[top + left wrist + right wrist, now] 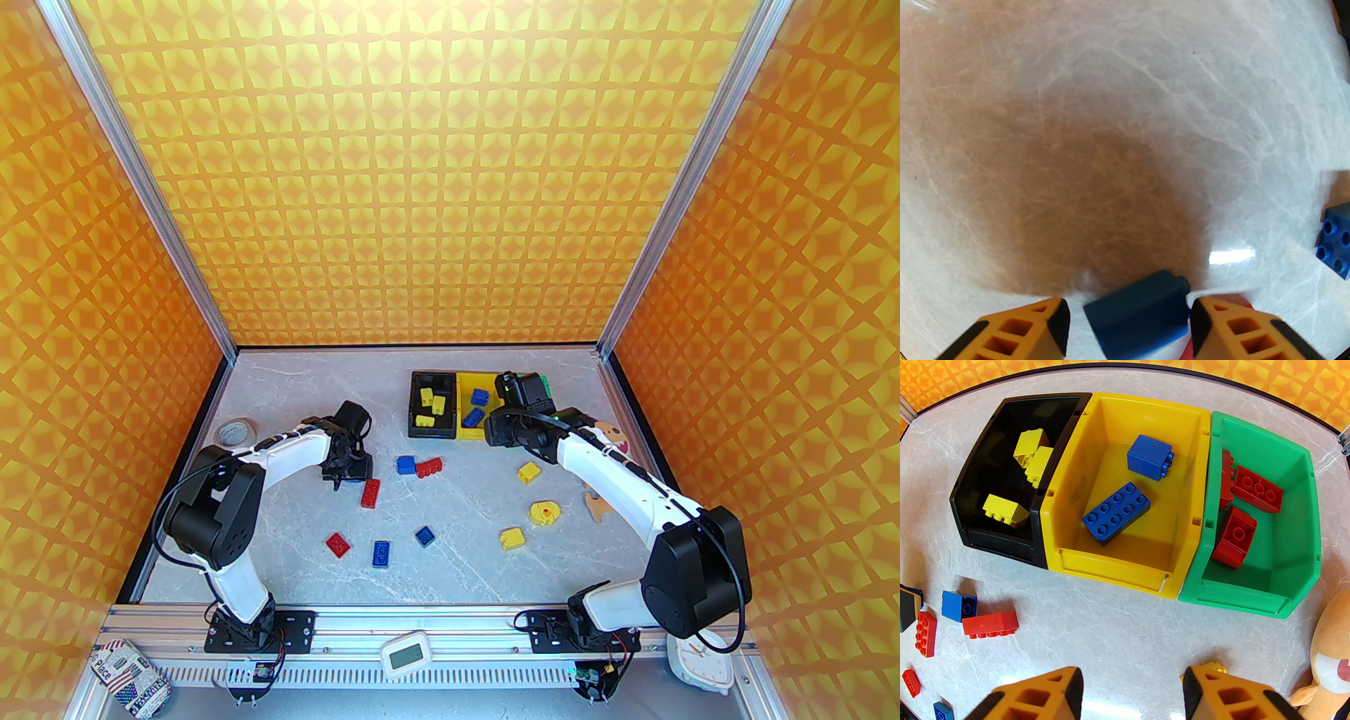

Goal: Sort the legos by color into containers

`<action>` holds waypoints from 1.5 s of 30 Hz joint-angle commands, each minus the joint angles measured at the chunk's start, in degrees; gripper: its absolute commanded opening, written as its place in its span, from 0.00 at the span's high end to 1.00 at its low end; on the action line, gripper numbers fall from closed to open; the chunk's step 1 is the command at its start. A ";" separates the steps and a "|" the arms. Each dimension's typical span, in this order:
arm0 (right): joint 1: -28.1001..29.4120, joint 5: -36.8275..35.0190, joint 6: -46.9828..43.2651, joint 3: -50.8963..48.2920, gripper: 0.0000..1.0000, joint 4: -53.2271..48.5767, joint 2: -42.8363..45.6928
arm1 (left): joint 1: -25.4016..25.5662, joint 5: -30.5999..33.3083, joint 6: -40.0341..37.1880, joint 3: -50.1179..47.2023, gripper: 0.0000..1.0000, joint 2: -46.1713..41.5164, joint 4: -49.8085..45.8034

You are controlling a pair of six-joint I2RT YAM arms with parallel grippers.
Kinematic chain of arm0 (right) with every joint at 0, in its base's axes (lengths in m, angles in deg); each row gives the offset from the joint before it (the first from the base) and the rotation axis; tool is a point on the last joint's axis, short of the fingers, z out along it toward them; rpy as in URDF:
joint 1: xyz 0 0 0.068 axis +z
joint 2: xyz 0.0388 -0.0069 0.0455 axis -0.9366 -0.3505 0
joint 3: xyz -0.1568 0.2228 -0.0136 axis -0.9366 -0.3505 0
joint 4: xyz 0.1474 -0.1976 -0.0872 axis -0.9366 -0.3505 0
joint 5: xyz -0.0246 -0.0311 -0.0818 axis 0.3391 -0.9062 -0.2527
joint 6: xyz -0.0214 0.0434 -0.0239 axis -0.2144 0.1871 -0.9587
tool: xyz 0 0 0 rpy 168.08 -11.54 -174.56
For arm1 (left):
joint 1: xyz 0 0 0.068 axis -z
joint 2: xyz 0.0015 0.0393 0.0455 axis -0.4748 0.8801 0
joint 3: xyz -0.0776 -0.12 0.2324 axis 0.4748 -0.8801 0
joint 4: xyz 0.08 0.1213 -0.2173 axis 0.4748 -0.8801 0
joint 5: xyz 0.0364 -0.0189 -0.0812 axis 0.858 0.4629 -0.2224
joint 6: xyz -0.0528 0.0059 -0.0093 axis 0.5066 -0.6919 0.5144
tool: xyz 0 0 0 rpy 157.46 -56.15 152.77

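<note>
Dark blue studded plastic brick (pixel 1139 316): tilted between the left fingers (pixel 1016 330), which are part open with a gap at one pad. Close squarely on its flat sides before carrying it to the yellow plastic bin (pixel 1125 574), which lies at two o'clock. Right fingers (pixel 1216 694): apart, empty.

Bare table (pixel 935 465) left of black bin (pixel 1002 542) is open; plush monster (pixel 1330 641) crowds green bin's (pixel 1237 602) rt side.
</note>
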 commanded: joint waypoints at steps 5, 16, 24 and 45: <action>0.20 -1.18 -0.69 -0.06 0.48 -0.53 0.59 | 0.25 -0.95 0.14 0.43 0.42 2.43 0.60; 0.23 -1.48 -0.84 0.81 0.48 -0.78 0.21 | 0.25 -0.90 -1.13 1.84 0.57 3.02 0.40; 0.22 -1.08 -0.18 0.31 0.48 0.12 -0.23 | 0.30 -0.77 -4.03 8.96 0.58 1.47 -3.43; 0.08 -4.22 1.20 -5.58 0.46 1.16 5.47 | 10.38 -0.95 -5.15 51.38 0.61 20.34 -12.26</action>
